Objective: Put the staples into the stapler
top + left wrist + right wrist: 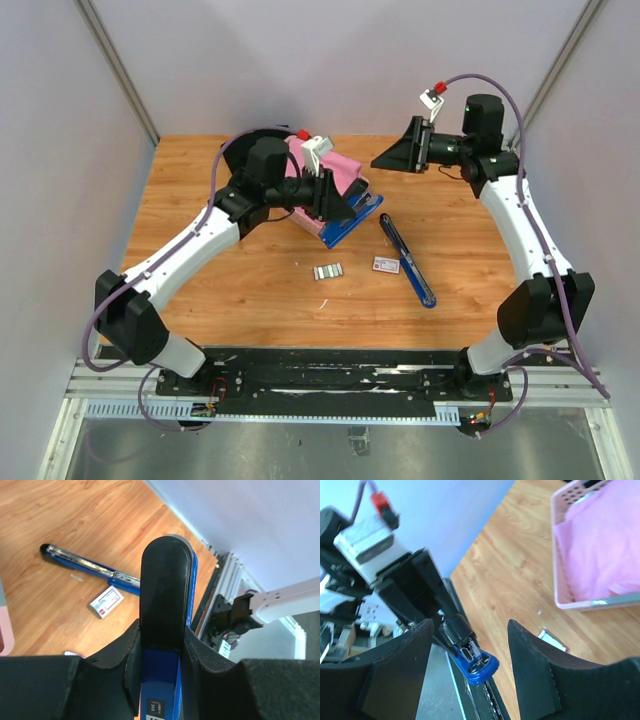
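**Left pincer clamped on stapler; staples loose on surface**

Item 1, left pincer [162,645]: fingers pressed against both flanks of the stapler [166,580], a black-topped body on a blue base. The stapler juts forward out of the grip, raised off the surface [220,270], just in front of the pink basket [555,555].

Item 2, right pincer [400,157]: fingers spread wide, nothing between them, touching nothing. It hangs in the air over the far right of the surface and faces the stapler's rounded blue end.

Item 3, staples [328,271]: small silvery block lying flat on the wood, near side of the left pincer and below the held stapler, apart from both. Well apart from the right pincer.

Item 4, carton [386,264]: flat, white with red print, lying right of the staples with a gap between.

Item 5, blue bar [408,260]: long, narrow, with a metal channel along it, lying slantwise on the surface just beside the carton's right edge
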You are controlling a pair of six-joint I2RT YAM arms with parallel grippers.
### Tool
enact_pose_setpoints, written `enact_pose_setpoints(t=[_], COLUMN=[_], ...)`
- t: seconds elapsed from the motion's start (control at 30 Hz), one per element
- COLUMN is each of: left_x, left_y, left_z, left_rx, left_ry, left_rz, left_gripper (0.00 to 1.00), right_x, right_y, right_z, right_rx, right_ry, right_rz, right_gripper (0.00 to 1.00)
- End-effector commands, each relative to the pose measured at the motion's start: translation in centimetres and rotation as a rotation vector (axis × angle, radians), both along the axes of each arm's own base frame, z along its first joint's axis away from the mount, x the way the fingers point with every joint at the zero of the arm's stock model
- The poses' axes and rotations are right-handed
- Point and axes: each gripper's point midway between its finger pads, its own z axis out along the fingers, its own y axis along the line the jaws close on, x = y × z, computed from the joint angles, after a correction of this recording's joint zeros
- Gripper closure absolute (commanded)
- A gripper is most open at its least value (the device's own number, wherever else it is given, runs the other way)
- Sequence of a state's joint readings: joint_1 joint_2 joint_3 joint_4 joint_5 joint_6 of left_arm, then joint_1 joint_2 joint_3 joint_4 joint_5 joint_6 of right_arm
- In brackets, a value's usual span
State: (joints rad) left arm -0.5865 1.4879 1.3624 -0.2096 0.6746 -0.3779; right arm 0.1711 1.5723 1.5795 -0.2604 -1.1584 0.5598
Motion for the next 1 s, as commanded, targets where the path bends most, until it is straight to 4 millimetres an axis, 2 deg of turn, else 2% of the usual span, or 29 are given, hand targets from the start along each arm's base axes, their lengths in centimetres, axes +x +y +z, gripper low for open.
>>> enact_pose_setpoints(t=[0.0,0.07,0.13,0.23,0.33,0.53,0.73,0.97], left_x=[0.0,0.1,0.3,0.6,0.6,0.3,0.1,-0.4], left_y=[1.1,1.3,1.6,1.8,1.8,1.5,1.2,0.6], left_z=[0.7,0.5,0.6,1.1,1.3,1.5,1.6,2.0], left_rx=[0.065,0.089,0.114,0.125,0.143,0.162,0.16,0.141], left_ry=[-0.145,-0.185,-0.233,-0.293,-0.339,-0.408,-0.425,-0.43], left_rz=[0.094,0.132,0.173,0.216,0.233,0.231,0.219,0.203], left_gripper=[1.0,1.0,1.0,1.0,1.0,1.0,1.0,1.0], right_x=[1.2,1.5,1.2,-0.5,-2.4,-4.6,-4.5,-4.3], right_y=[-3.1,-4.4,-5.4,-5.2,-4.6,-2.5,-1.9,-0.6], right_z=[0.1,-1.5,-3.6,-6.1,-7.6,-8.1,-7.5,-8.3], right_rx=[-0.081,-0.118,-0.171,-0.202,-0.23,-0.208,-0.173,-0.178], right_ry=[0.008,0.091,0.193,0.347,0.443,0.541,0.573,0.602], right_rz=[-0.201,-0.278,-0.333,-0.308,-0.276,-0.193,-0.172,-0.128], right_gripper=[0.36,0.36,0.42,0.42,0.42,0.45,0.51,0.57])
